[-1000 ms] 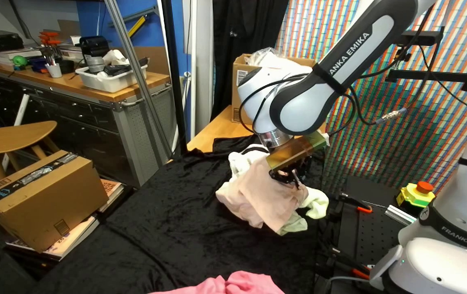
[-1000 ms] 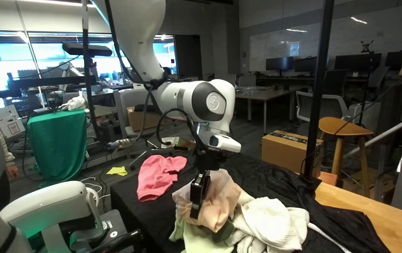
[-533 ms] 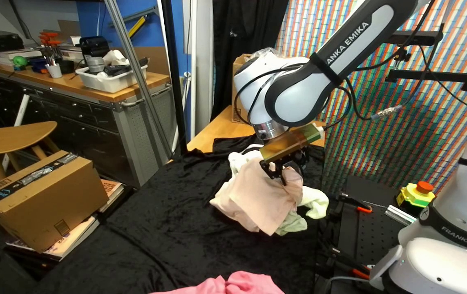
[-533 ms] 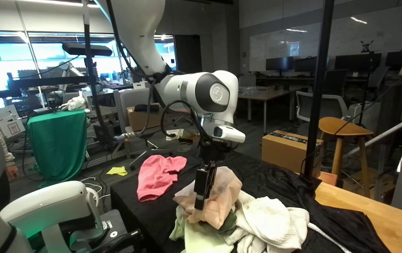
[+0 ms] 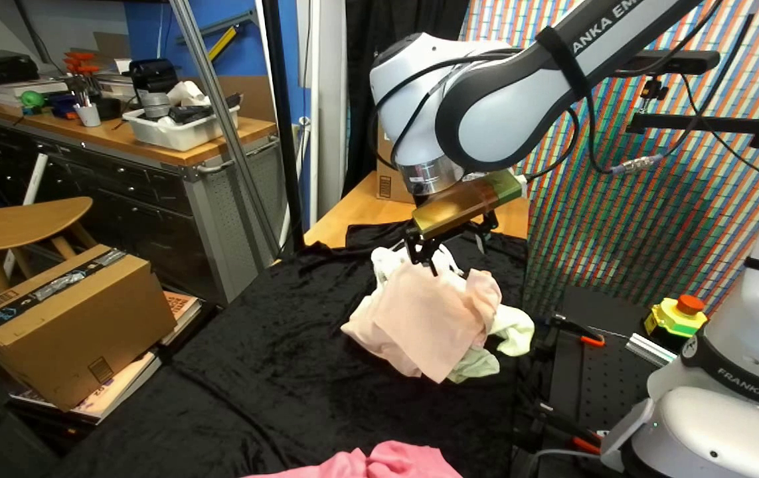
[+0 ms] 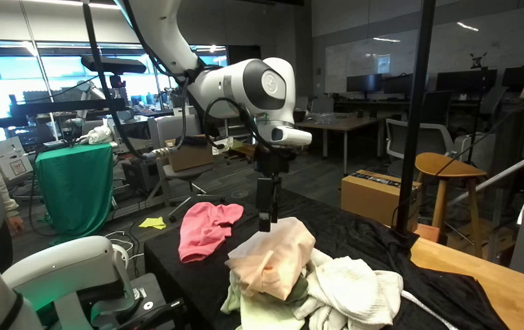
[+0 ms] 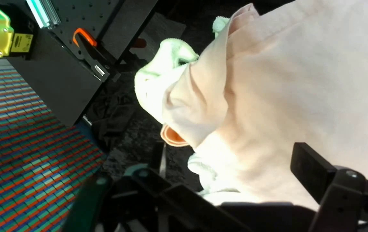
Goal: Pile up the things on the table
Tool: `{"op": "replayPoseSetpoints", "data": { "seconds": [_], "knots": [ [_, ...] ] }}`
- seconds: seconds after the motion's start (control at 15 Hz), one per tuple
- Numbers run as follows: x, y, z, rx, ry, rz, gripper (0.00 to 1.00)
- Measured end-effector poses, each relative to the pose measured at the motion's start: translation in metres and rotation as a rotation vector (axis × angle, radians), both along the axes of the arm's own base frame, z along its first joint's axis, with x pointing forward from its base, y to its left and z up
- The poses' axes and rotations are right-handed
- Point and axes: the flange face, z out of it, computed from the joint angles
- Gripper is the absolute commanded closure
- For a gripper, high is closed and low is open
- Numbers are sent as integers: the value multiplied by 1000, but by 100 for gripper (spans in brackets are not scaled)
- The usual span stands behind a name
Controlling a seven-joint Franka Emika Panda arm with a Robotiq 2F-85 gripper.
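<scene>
Black cloth [image 5: 273, 385] drapes most of the wooden table [image 5: 352, 211], whose pale wood shows near the upper middle of an exterior view. At upper left of that frame runs a workbench [image 5: 252, 129] with a white bin [image 5: 176, 136] on it; a cardboard box [image 5: 77, 325] sits below at the left edge, and a striped backdrop [image 5: 618, 245] fills the right side behind the arm [image 5: 499, 126]. Near the centre, a peach cloth [image 5: 419, 318] lies heaped over a pale green cloth [image 6: 268, 314]. A white towel [image 6: 353, 288] is bunched just beside them, low and right of centre in an exterior view, while a pink cloth [image 6: 206, 231] lies apart from the heap, left of centre there. Above the peach cloth hangs the gripper [image 5: 459, 261], its fingers [image 7: 312, 170] spread wide and holding nothing. Whether a fingertip brushes the fabric cannot be told.
</scene>
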Motion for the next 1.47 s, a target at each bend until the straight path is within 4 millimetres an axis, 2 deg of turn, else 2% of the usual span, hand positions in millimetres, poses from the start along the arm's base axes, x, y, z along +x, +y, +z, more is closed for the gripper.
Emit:
{"op": "replayPoseSetpoints", "data": {
  "seconds": [0.33,0.6,0.8,1.07,1.27,1.47],
  "knots": [
    [-12,79,27,32,-44,252,0],
    [-30,145,30,73,-68,468,0],
    [-38,185,20,118,-85,624,0],
    [-37,232,-11,152,-104,836,0],
    [-31,259,-34,188,-97,952,0],
    [-22,279,-46,230,-89,1025,0]
  ]
}}
